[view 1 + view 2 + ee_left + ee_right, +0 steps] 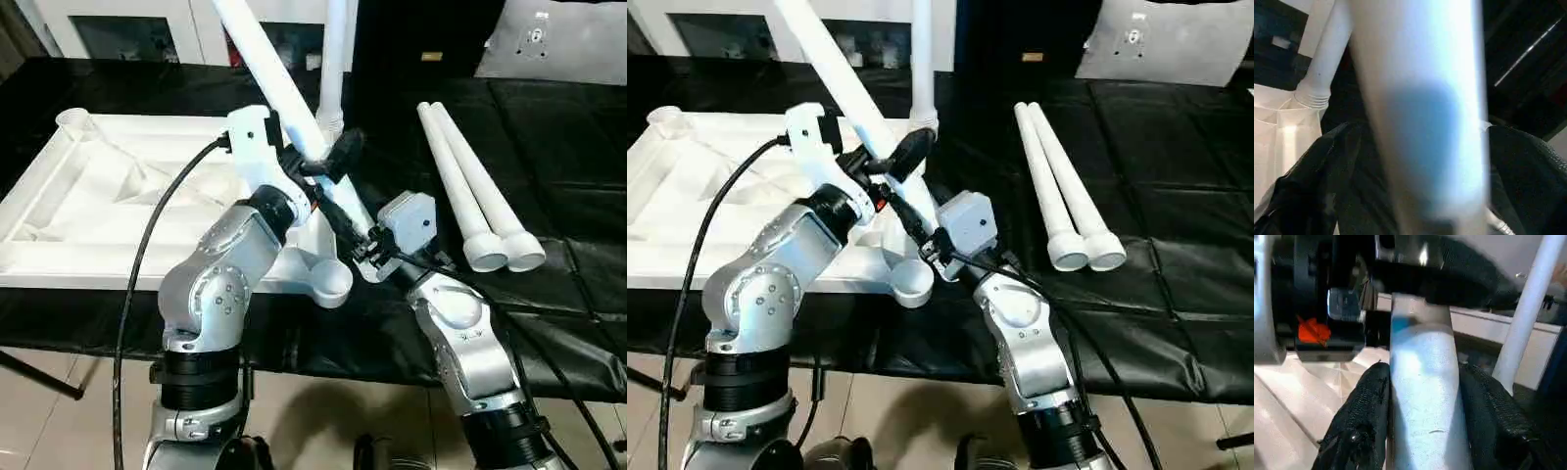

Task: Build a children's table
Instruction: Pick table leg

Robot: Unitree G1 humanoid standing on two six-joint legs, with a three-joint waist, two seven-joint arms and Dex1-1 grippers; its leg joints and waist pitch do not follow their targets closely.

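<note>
Both claws meet at a slanted white leg (284,93): right claw (1422,406) squeezes it, left claw (328,162) gapes wide. Black counter (568,176), white cabinet (127,24) behind.

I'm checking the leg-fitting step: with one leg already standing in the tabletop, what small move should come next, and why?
Probably steer the tilted leg's lower end to the empty near corner socket. The right tool clamps that leg, the left tool stands open around it, and its end sits beside the socket, not in it.
</note>
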